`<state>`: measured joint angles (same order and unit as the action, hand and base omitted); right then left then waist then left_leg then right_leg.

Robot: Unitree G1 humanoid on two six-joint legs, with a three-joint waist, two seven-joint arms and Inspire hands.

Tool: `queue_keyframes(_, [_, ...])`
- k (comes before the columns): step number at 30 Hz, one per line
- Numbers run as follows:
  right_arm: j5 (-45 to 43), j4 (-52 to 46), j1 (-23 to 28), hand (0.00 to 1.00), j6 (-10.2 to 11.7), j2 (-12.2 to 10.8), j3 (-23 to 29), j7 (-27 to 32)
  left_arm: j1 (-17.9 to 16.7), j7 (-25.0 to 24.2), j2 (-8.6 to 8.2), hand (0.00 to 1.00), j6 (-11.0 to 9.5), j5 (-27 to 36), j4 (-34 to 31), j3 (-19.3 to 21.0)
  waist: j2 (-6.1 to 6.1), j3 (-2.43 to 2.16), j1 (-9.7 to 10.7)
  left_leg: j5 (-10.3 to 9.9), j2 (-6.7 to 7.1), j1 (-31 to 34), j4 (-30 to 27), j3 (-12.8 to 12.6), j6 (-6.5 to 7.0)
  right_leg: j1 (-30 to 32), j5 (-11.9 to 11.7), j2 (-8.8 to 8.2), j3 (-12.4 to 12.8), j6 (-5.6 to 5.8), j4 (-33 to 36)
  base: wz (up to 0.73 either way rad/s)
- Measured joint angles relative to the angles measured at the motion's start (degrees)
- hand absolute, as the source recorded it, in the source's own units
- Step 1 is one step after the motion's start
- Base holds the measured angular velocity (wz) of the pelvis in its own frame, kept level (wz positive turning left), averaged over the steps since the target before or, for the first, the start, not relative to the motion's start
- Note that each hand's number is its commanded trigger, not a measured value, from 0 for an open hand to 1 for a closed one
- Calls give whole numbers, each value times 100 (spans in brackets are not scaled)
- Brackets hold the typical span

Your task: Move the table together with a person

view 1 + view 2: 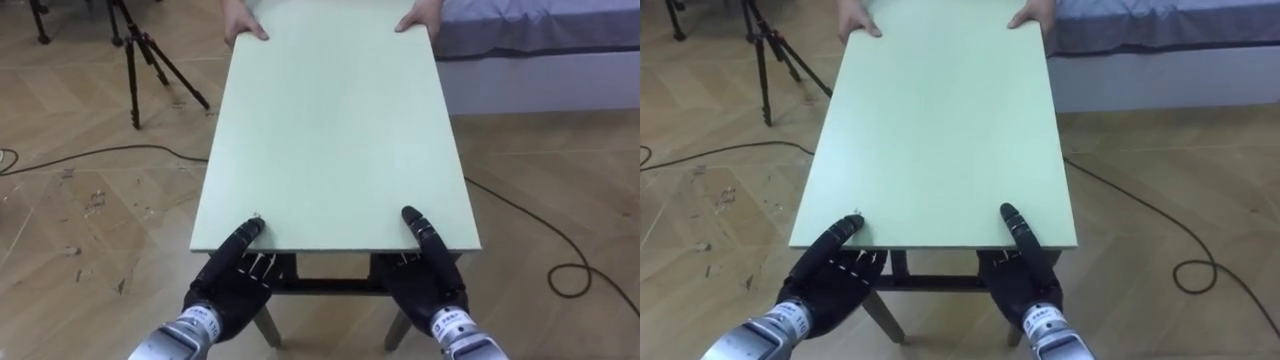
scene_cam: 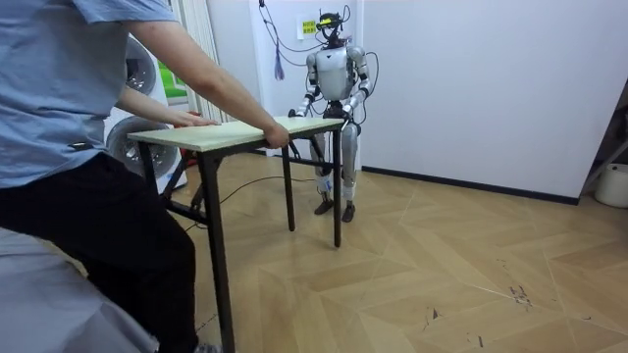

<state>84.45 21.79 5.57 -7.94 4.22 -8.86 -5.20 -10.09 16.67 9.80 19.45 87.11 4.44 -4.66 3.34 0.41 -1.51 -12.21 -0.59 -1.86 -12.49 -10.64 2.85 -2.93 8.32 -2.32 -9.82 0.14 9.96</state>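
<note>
A pale green table (image 1: 330, 130) with dark legs stretches away from me. My left hand (image 1: 233, 282) grips its near edge at the left, thumb on top and fingers curled under the board. My right hand (image 1: 428, 275) holds the near edge at the right in the same way. At the far end a person's two hands (image 1: 243, 27) rest on the far corners. In the room view the person (image 2: 88, 147) stands at one end of the table (image 2: 235, 132), and I stand upright at the other end, by the white wall.
A black tripod (image 1: 140, 50) stands on the wooden floor to the table's far left. A grey bed (image 1: 540, 40) lies at the far right. A dark cable (image 1: 565, 250) curls over the floor on the right. A white bucket (image 2: 613, 184) stands by the wall.
</note>
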Motion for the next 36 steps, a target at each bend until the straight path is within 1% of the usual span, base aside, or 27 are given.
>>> queue_keyframes(2, [16, -3, -6, 100, 53, -2, -3, -45, 39, -2, -17, 100, 0, -1, 0, 0, 0, 0, 7, 0, 0, -20, 21, -4, 0, 0, 0, 2, 1, 0, -1, 0])
queue_keyframes(6, [26, -17, -6, 100, 57, 12, 0, -76, 38, -40, -25, 100, 0, -28, 1, -1, -2, 0, 5, 2, 3, -65, 77, -18, -2, -6, 0, 8, 11, 0, -13, -6])
queue_keyframes(8, [24, -45, -6, 100, 54, 13, -9, -76, 38, -49, -29, 100, -25, -120, 1, -1, -5, 2, 5, 2, 4, -65, 77, -17, -2, -3, 0, 9, 10, 0, -24, -4])
queue_keyframes(9, [22, -59, -5, 100, 91, 20, -27, -72, 38, -59, -41, 100, -26, -138, 1, -1, -12, 4, 5, 2, 4, -65, 82, -13, -2, -2, 0, 10, 26, 0, -25, 0])
queue_keyframes(11, [23, -152, 1, 100, 112, 35, -45, -23, 35, -175, -71, 100, -23, -253, 1, -9, -15, 7, 1, 2, 7, -65, 98, -13, -2, 6, 0, 9, 33, 1, -27, 0])
queue_keyframes(13, [67, -291, 1, 100, 103, 101, -46, 109, 32, -211, -146, 100, -23, -277, 1, -9, -17, 8, -15, 2, 9, -65, 110, -12, -2, 7, 1, 8, 40, 1, -30, 0])
queue_keyframes(16, [102, -540, 4, 100, 100, 198, -79, 377, 29, -230, -179, 100, -28, -232, 0, -8, -14, 10, -53, 3, 7, -56, 112, -12, -4, 9, 1, 9, 40, 1, -29, 0])
queue_keyframes(18, [94, -747, 6, 100, 102, 226, -79, 613, 8, -236, -236, 100, -89, -240, -33, 1, -14, 10, -64, 7, 6, -55, 112, -14, -5, 10, 1, 9, 39, 2, -23, 0])
queue_keyframes(20, [95, -991, 23, 100, 87, 296, -80, 870, -52, -240, -277, 100, -148, -246, -133, 4, -17, 11, -65, 19, 6, -60, 126, -14, -6, 9, 1, 9, 44, 1, -15, 0])
queue_keyframes(23, [106, -1156, 124, 100, 86, 315, -93, 943, -178, -269, -314, 100, -163, -255, -260, 4, -18, 11, -76, 35, 6, -75, 156, -14, -12, 5, 0, 14, 45, 0, -12, 0])
queue_keyframes(25, [105, -1339, 303, 100, 89, 353, -127, 945, -383, -331, -321, 100, -183, -313, -428, -4, -39, 23, -74, 68, 6, -83, 215, -14, -25, 14, -4, 22, 30, -7, -17, 0])
queue_keyframes(26, [102, -1376, 342, 100, 90, 363, -133, 945, -411, -358, -321, 100, -183, -344, -435, -5, -42, 24, -77, 77, 6, -84, 214, -14, -27, 17, -6, 25, 29, -10, -17, 0])
queue_keyframes(27, [120, -1437, 412, 100, 119, 406, -173, 945, -450, -385, -329, 100, -183, -367, -437, -16, -43, 25, -107, 82, 3, -83, 216, -16, -31, 27, -9, 27, 23, -15, -18, -3])
queue_keyframes(29, [209, -1594, 576, 100, 243, 471, -242, 946, -480, -458, -337, 100, -191, -423, -454, -63, -55, 24, -214, 93, -4, -56, 222, -23, -43, 76, -19, 35, 29, -31, -15, -4])
queue_keyframes(30, [245, -1605, 594, 100, 257, 478, -258, 946, -499, -463, -336, 100, -202, -439, -481, -69, -63, 21, -218, 94, -7, -38, 219, -24, -45, 96, -19, 37, 28, -32, -13, 0])
queue_keyframes(31, [318, -1612, 596, 100, 295, 499, -311, 945, -524, -471, -335, 100, -236, -458, -534, -70, -82, 32, -217, 95, -12, -17, 209, -24, -46, 112, -22, 41, 31, -36, -14, 0])
queue_keyframes(33, [362, -1615, 595, 100, 325, 500, -341, 944, -525, -526, -323, 100, -266, -494, -554, -73, -100, 31, -219, 95, -15, -5, 207, -27, -47, 125, -22, 43, 31, -37, -14, 0])
queue_keyframes(35, [389, -1617, 596, 100, 397, 494, -386, 943, -525, -613, -323, 100, -371, -573, -554, -122, -133, 35, -220, 95, -15, 21, 202, -31, -47, 148, -23, 42, 31, -37, -12, 0])
queue_keyframes(36, [403, -1617, 596, 100, 423, 493, -404, 943, -525, -624, -323, 100, -393, -583, -554, -128, -141, 37, -220, 95, -15, 27, 199, -31, -47, 155, -24, 42, 31, -39, -12, 0])
